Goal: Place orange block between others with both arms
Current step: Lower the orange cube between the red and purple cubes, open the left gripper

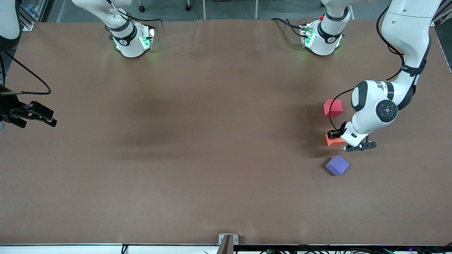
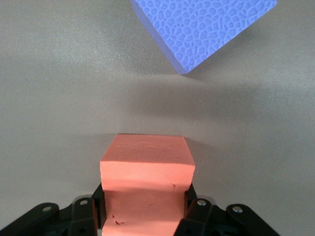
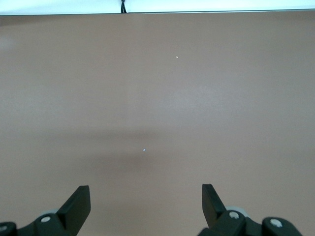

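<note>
Left gripper (image 2: 145, 209) is clamped on the orange block (image 2: 146, 172), its two black fingers (image 2: 93, 206) pressing the block's opposite side faces low down, so most of the cube sticks out past the tips. From the front, the orange block (image 1: 333, 139) sits low at the table (image 1: 197, 134), in the gap between the pinkish-red cube (image 1: 333, 107) and the purple cube (image 1: 337, 165), all three toward the left arm's end of the table; whether its underside is touching the surface cannot be told. Purple cube lies nearer the front camera, rotated out of square with the other two. Right gripper (image 3: 145, 204) hangs with fingers spread wide and nothing between them, over bare table at the right arm's end; that arm waits. Judgement on handling: the block looks like light foam, matte and grippy, with small tears and dents by the finger contact, so it is soft and gives under pressure. A light squeeze on flat parallel faces, near the centre, should hold it; corners would crush or twist.
</note>
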Controlling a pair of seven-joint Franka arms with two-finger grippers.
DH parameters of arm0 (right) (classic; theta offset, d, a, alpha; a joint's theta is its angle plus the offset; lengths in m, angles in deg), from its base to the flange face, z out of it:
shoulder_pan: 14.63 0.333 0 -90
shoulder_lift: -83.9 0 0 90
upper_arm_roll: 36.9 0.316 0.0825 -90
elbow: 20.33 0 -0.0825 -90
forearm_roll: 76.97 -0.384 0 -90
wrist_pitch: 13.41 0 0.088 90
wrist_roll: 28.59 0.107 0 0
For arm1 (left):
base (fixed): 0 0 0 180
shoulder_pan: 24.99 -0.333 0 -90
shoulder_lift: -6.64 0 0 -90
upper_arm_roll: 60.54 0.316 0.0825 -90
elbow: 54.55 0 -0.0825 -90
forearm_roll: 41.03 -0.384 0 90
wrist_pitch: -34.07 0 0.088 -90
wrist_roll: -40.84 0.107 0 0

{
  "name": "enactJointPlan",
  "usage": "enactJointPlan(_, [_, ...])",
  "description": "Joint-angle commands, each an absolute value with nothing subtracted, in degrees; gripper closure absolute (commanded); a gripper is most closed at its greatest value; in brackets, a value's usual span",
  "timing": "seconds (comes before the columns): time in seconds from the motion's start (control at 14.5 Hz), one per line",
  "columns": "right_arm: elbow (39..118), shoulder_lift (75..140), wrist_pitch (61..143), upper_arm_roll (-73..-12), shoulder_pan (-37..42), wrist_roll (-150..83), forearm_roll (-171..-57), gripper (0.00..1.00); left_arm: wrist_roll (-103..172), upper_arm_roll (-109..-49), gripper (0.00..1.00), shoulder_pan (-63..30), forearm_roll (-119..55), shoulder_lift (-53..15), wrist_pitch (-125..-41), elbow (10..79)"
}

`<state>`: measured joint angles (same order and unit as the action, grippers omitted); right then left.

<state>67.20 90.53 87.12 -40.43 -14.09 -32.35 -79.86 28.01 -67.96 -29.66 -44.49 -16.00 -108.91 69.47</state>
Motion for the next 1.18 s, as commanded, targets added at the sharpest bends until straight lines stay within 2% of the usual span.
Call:
enactJointPlan(0.0, [67.91,89.52,86.87,-39.18,-14.90,-32.45,-78.90,0.00,28.27,-68.62,0.73,-30.17,-45.69,-16.83,-110.25,69.46])
enactJointPlan(0.14, [67.91,89.52,86.78,-39.18,-15.07,-32.46,-78.38,0.00,28.53,-68.62,0.69,-30.17,-45.69,-17.18,-110.25,69.55])
enactJointPlan(0.21, [67.91,89.52,86.26,-39.18,-15.16,-32.45,-78.29,0.00,28.53,-68.62,0.62,-30.26,-45.69,-17.27,-110.25,69.55])
enactJointPlan(0.28, [67.91,89.52,85.47,-39.18,-15.25,-32.45,-78.29,0.00,28.53,-68.62,0.45,-30.26,-45.69,-17.35,-110.25,69.46])
enactJointPlan(0.35, [67.91,89.52,85.38,-39.18,-15.33,-32.45,-78.29,0.00,28.62,-68.62,0.10,-30.26,-45.69,-17.35,-110.16,69.46])
enactJointPlan(0.41, [67.91,89.52,85.38,-39.27,-15.34,-32.45,-78.29,0.00,28.62,-68.62,0.00,-30.17,-45.69,-17.27,-109.81,69.37])
enactJointPlan(0.76, [68.00,89.52,84.59,-39.27,-15.16,-32.54,-78.11,0.00,28.45,-68.62,0.00,-30.26,-45.69,-12.62,-108.59,69.11])
enactJointPlan(1.11, [68.00,89.52,84.59,-39.18,-14.98,-32.54,-76.88,0.00,28.36,-69.76,0.00,-29.91,-45.51,-7.35,-92.61,58.50])
